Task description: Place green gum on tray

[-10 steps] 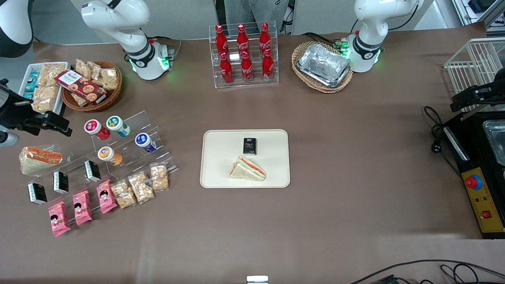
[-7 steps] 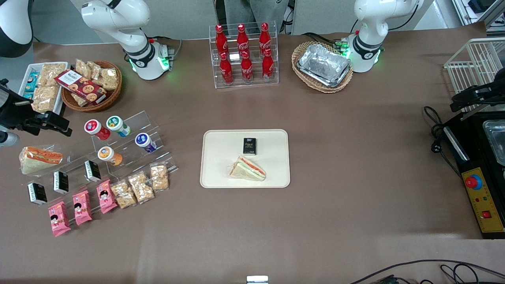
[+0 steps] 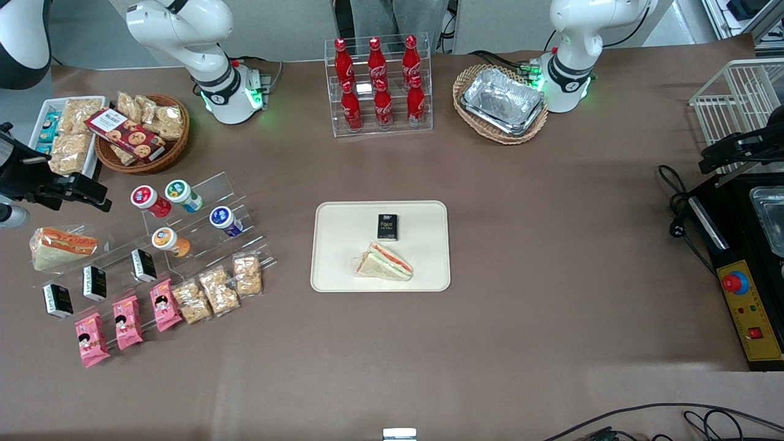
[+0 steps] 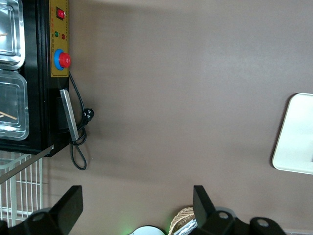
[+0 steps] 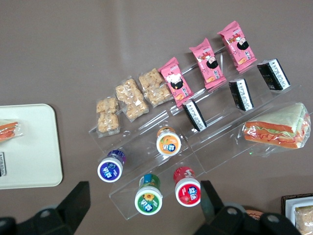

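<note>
Your biggest risk was a wrong pick: the green gum (image 3: pixel 182 195) sat on the top step of the clear acrylic stand (image 3: pixel 202 223) with the red-lidded bottle (image 3: pixel 149 201) just beside it, and the blue-lidded bottle (image 3: pixel 224 220) and orange-lidded bottle (image 3: pixel 169 241) on the step nearer the front camera. A descent slightly off line could have closed on the red one, or knocked a neighbour off its step (the bottles lay tilted and would probably roll). Gripping on the round lid might also have let the bottle slip.

Your gripper (image 3: pixel 92 195) hung above the worktop's edge at the working arm's end, near the cookie basket (image 3: pixel 142 133); its fingers (image 5: pixel 77 199) stood wide apart with nothing between them. In the right wrist view the green gum (image 5: pixel 148 195) showed between the two fingers, well below the gripper and not touched. It lay well apart from the tray (image 3: pixel 331 275), which sat mid-worktop already carrying a sandwich (image 3: pixel 384 263) and a small black box (image 3: pixel 387 226).
</note>
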Controlling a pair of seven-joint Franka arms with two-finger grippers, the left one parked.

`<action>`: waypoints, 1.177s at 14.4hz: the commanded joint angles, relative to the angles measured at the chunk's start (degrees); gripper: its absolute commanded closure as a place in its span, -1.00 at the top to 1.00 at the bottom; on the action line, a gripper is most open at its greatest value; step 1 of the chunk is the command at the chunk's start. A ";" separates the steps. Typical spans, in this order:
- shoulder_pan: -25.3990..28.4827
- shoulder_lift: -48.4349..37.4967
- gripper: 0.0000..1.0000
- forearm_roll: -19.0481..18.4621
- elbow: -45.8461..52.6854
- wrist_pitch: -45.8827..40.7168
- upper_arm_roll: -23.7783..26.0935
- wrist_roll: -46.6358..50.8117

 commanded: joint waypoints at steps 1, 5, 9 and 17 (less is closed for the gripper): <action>-0.28 0.03 1.00 0.25 0.59 -0.77 -0.06 -0.48; -0.01 -2.68 1.00 0.52 -2.73 -0.77 -0.77 -0.48; 0.51 -8.13 1.00 0.34 -10.64 0.90 -0.33 -0.22; 0.51 -21.33 1.00 0.25 -29.56 8.20 1.61 0.31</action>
